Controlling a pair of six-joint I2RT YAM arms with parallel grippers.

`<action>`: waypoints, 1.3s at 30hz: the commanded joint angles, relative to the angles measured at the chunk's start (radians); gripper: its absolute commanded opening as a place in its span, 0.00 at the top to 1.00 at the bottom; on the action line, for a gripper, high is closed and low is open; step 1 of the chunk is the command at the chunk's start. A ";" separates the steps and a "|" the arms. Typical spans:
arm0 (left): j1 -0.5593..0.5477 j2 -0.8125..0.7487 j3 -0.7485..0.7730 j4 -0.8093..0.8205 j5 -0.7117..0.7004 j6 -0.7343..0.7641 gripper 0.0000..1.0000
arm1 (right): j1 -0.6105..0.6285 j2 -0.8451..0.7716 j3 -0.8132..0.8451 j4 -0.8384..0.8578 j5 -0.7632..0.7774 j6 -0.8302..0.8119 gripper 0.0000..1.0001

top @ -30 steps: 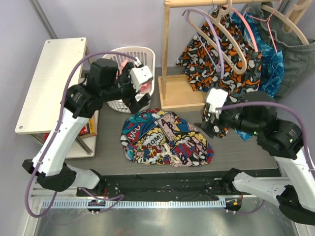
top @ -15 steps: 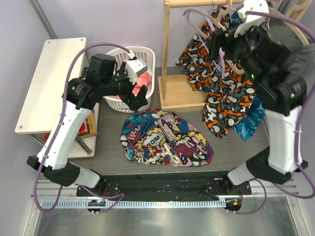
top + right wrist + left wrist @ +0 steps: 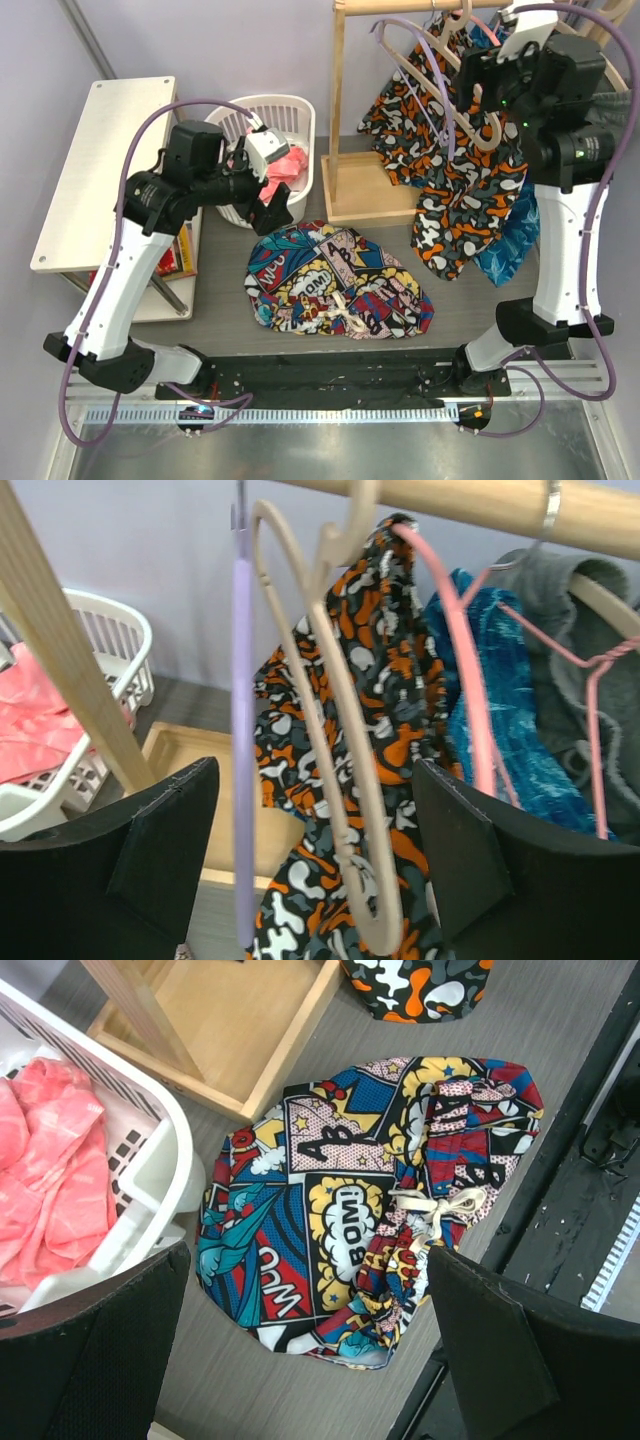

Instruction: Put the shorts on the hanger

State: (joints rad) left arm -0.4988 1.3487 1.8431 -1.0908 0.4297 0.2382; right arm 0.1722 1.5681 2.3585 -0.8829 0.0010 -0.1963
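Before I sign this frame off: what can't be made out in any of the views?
- Top view: the right pincer fingertips show over the hangers, so contact with the hanger is unclear.
- Left wrist view: the laundry basket is cut off by the left edge and the left pincer.
- Shorts: underside hidden by the fabric itself.
- Top view: red-and-yellow object, mostly under the shelf, unidentifiable.

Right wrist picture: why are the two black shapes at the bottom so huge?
Right wrist view: those are the fingers of the right hand, right by the lens, so they loom large; the light beige wooden hanger behind looks sharp. Left wrist view: the left hand frames the comic-print fabric shorts likewise. Top external view: even light, soft shadows.
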 commanded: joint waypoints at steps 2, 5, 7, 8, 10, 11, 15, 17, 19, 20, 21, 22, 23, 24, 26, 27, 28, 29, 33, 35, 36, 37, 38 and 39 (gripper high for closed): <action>0.008 -0.031 -0.016 0.014 0.029 -0.011 0.00 | -0.120 -0.023 0.009 0.064 -0.173 -0.023 0.22; 0.006 -0.034 -0.019 0.012 0.029 -0.008 0.00 | -0.160 -0.019 -0.042 0.067 -0.249 -0.040 0.24; 0.008 -0.037 -0.019 0.012 0.027 -0.007 0.00 | -0.186 -0.014 -0.060 0.067 -0.269 -0.051 0.26; 0.008 -0.039 -0.021 0.011 0.027 -0.007 0.00 | -0.186 -0.011 -0.071 0.064 -0.280 -0.054 0.27; 0.008 -0.039 -0.027 0.014 0.024 -0.004 0.00 | -0.186 -0.002 -0.079 0.065 -0.286 -0.071 0.28; 0.006 -0.040 -0.028 0.014 0.023 -0.005 0.00 | -0.186 0.004 -0.090 0.068 -0.283 -0.075 0.29; 0.006 -0.042 -0.033 0.016 0.026 -0.008 0.00 | -0.186 0.021 -0.116 0.084 -0.263 -0.095 0.32; 0.006 -0.045 -0.035 0.012 0.023 -0.007 0.00 | -0.186 0.024 -0.142 0.096 -0.256 -0.107 0.33; 0.008 -0.045 -0.039 0.012 0.023 -0.007 0.00 | -0.188 0.029 -0.153 0.101 -0.248 -0.117 0.33; 0.006 -0.048 -0.041 0.011 0.021 -0.007 0.00 | -0.186 0.027 -0.165 0.102 -0.248 -0.117 0.33; 0.006 -0.046 -0.041 0.012 0.023 -0.005 0.00 | -0.186 0.030 -0.169 0.105 -0.246 -0.118 0.35; 0.006 -0.048 -0.045 0.014 0.021 -0.007 0.00 | -0.186 0.030 -0.174 0.105 -0.248 -0.118 0.36; 0.006 -0.046 -0.047 0.012 0.024 -0.005 0.00 | -0.186 0.032 -0.180 0.102 -0.252 -0.117 0.37; 0.006 -0.046 -0.047 0.012 0.026 -0.005 0.00 | -0.186 0.030 -0.183 0.101 -0.256 -0.114 0.40; 0.006 -0.043 -0.047 0.012 0.026 -0.002 0.00 | -0.186 0.033 -0.186 0.079 -0.297 -0.112 0.43; 0.006 -0.045 -0.047 0.012 0.026 -0.002 0.00 | -0.186 0.033 -0.188 0.070 -0.314 -0.109 0.45; 0.006 -0.043 -0.047 0.012 0.026 -0.002 0.00 | -0.186 0.035 -0.188 0.062 -0.328 -0.104 0.51; 0.006 -0.042 -0.047 0.012 0.027 -0.002 0.00 | -0.186 0.038 -0.186 0.046 -0.366 -0.095 0.54; 0.006 -0.046 -0.059 0.011 0.026 0.000 0.00 | -0.186 0.043 -0.185 0.039 -0.432 -0.043 0.84; 0.008 -0.051 -0.065 0.011 0.026 0.000 0.00 | -0.186 0.049 -0.177 0.042 -0.479 -0.025 0.96; 0.006 -0.051 -0.070 0.011 0.026 0.001 0.00 | -0.186 0.050 -0.176 0.047 -0.499 -0.003 0.99; 0.006 -0.052 -0.073 0.011 0.023 0.003 0.00 | -0.185 0.056 -0.171 0.050 -0.518 0.009 0.99; 0.006 -0.052 -0.074 0.009 0.020 0.003 0.00 | -0.181 0.061 -0.168 0.051 -0.535 0.020 0.99; 0.006 -0.052 -0.079 0.009 0.020 0.006 0.00 | -0.177 0.076 -0.165 0.052 -0.555 0.038 0.99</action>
State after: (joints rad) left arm -0.4969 1.3239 1.7748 -1.0916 0.4374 0.2398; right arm -0.0151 1.6173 2.1654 -0.8459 -0.4259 -0.2260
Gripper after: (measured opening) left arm 0.996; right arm 0.101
